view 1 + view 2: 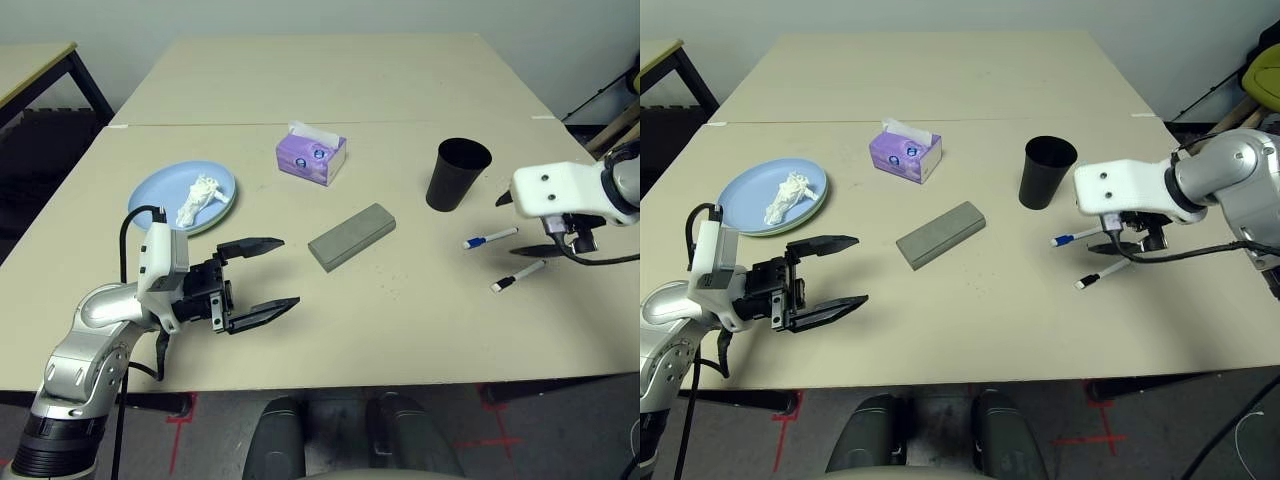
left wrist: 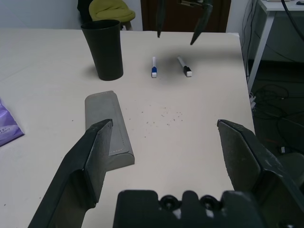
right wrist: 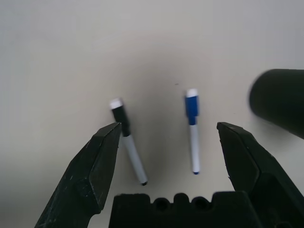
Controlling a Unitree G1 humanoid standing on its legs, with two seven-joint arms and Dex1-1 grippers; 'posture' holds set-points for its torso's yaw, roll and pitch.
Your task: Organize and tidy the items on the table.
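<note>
1. Markers, blue-capped (image 3: 194, 135) and black-capped (image 3: 134, 159): lying apart on the table (image 1: 400, 340), beside the black cup (image 1: 458, 174); presumably intended for storage in it.
2. Right gripper (image 3: 168, 127): open, empty, above the markers; position suits a pickup.
3. Glasses case (image 1: 352, 237): flat at mid-table, between the grippers.
4. Left gripper (image 1: 292, 271): open, empty; probably on standby.
5. Tissue (image 1: 201, 200): on the blue plate (image 1: 150, 190), likely set there as waste.

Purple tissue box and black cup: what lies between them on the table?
Nothing; bare beige tabletop separates them in the left eye view.
</note>
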